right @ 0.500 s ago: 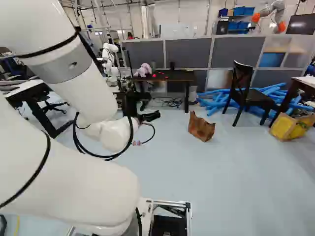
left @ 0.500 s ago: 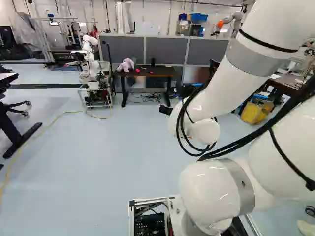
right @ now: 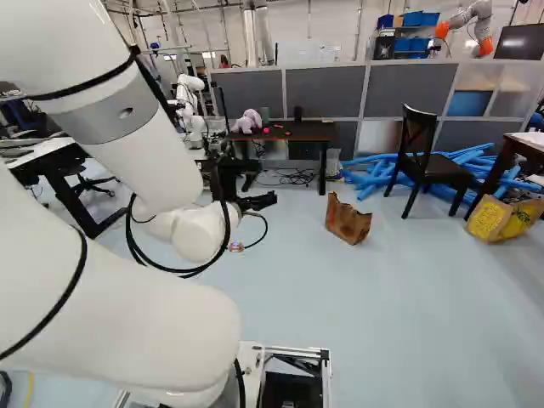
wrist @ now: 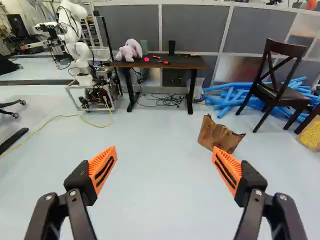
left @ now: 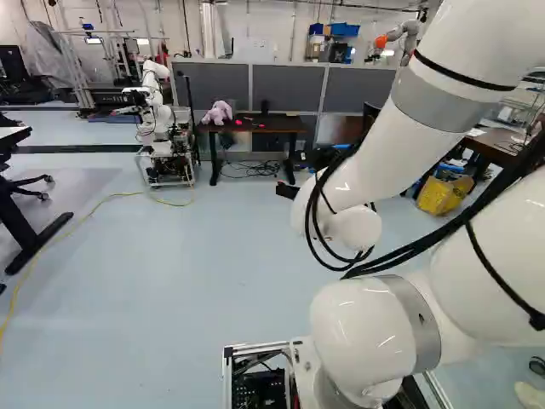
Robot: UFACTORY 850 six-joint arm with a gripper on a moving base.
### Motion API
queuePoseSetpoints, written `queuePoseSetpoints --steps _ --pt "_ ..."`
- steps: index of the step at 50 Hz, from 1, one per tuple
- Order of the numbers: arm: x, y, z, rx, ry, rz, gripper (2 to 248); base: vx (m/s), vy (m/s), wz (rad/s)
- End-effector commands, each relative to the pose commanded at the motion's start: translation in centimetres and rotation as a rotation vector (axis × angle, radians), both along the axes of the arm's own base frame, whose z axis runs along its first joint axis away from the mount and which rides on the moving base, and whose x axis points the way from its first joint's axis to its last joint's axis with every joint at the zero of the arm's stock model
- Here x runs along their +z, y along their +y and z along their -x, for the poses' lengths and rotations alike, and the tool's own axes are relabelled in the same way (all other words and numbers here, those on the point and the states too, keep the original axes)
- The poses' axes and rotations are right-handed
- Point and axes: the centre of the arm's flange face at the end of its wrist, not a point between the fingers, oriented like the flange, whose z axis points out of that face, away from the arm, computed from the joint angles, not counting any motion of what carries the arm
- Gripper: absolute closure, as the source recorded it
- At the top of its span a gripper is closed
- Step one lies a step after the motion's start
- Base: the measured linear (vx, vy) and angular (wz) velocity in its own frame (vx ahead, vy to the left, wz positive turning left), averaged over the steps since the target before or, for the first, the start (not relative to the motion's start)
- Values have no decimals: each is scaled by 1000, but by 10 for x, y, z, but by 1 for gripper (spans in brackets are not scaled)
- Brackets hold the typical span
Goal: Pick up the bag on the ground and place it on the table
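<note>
Brown paper, creased, forms the bag (right: 347,221); it sits at a tilt on the floor (right: 408,323), between the table (right: 297,132) and the arm's base, nearer the chair (right: 423,161) than the other robot. Gripper (right: 257,202): open, fingers spread wide, nothing between the orange pads (wrist: 102,170). In the wrist view, the bag appears ahead, just beyond one fingertip; the right base view shows it apart from the gripper.

Table noted against the grey partition (right: 323,92). A pale purple plush toy (right: 247,121) occupies its left end in the right base view; a small pink object (wrist: 146,59) lies beside the toy, and a black upright item (wrist: 171,47) stands at the back edge. Loose cables (wrist: 162,100) lie under the table. Blue tubes (right: 370,174) are piled behind the chair. Another robot (wrist: 77,45) stands beside the table.
</note>
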Motion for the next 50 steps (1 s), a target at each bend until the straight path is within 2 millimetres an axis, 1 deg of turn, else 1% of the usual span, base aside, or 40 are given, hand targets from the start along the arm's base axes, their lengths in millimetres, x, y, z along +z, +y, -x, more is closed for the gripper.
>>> queuePoseSetpoints --steps 14,18,50 --pt "0 0 0 0 0 0 3 0 0 0" --pt "0 0 0 0 0 0 3 15 -68 -146" --pt "0 0 0 0 0 0 3 61 -38 2"
